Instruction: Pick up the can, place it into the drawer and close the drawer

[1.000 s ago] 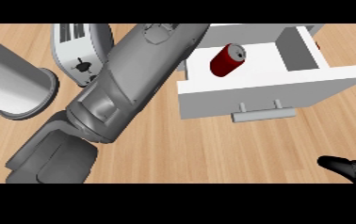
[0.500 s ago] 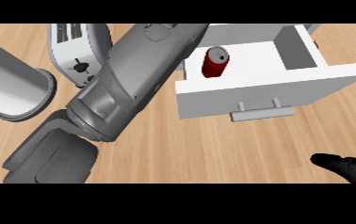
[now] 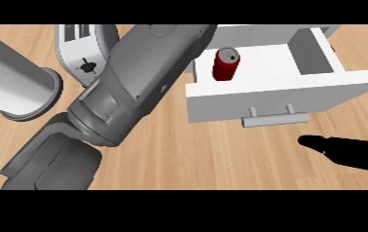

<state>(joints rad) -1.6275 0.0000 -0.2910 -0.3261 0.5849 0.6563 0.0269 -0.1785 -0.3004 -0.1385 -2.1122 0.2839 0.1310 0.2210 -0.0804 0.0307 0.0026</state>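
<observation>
pale wooden surface (image 3: 179,153) ran under everything, its grain crossing the view from side to side. nearest, at the lower right edge, the right hand (image 3: 338,149) showed only as a dark shape just above the wood, below and to the right of the drawer handle (image 3: 275,118); whether its fingers were spread or curled could not be told. from the lower left the grey left forearm (image 3: 137,87) rose diagonally toward the drawer's left side, and the left hand itself was out of sight beyond it, so its fingers could not be judged either.

further in, the white drawer (image 3: 273,92) stood pulled open, its front panel and handle facing the near side. the red can (image 3: 226,64) stood upright inside it, near the left wall and close to the forearm, with no hand visibly around it. so the placing looked done, and closing the drawer seemed to be the step in hand.

to do that well, the left arm would need to come clear of the drawer's opening first. a flat push on the front panel near the handle, straight along the drawer's travel, should keep it from skewing and keep the can from tipping.

farther left stood a toaster (image 3: 82,50) and a grey metal cylinder (image 3: 25,87).
</observation>
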